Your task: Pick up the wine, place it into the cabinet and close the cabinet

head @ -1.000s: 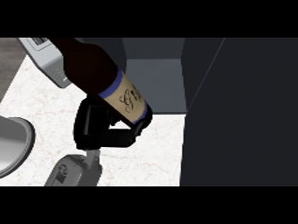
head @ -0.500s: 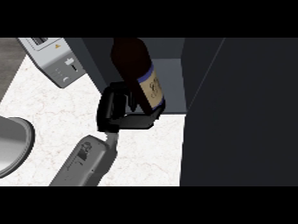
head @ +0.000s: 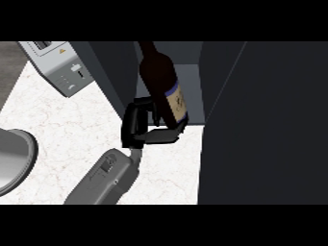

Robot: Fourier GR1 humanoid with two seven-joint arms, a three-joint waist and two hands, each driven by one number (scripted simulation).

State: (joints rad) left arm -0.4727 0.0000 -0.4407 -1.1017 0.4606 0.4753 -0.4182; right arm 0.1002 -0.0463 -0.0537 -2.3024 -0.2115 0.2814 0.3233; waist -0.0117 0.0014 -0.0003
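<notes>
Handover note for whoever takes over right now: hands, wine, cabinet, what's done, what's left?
Left hand: fingers curled round the dark glass wine bottle with blue-banded cream label.
Right hand: not in view.
Bottle: picked up, tilted, neck inside the dark grey cabinet, base at its front edge.
Door: open, at the right.
Left: set the bottle inside, release it, close the door.

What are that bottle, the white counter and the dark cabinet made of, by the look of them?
Wine bottle: dark glass probably, smooth, with a paper-like cream label. Counter: white stone, likely marble, faintly veined. Cabinet: flat dark grey panels, matte; painted wood or laminate, unclear.
</notes>
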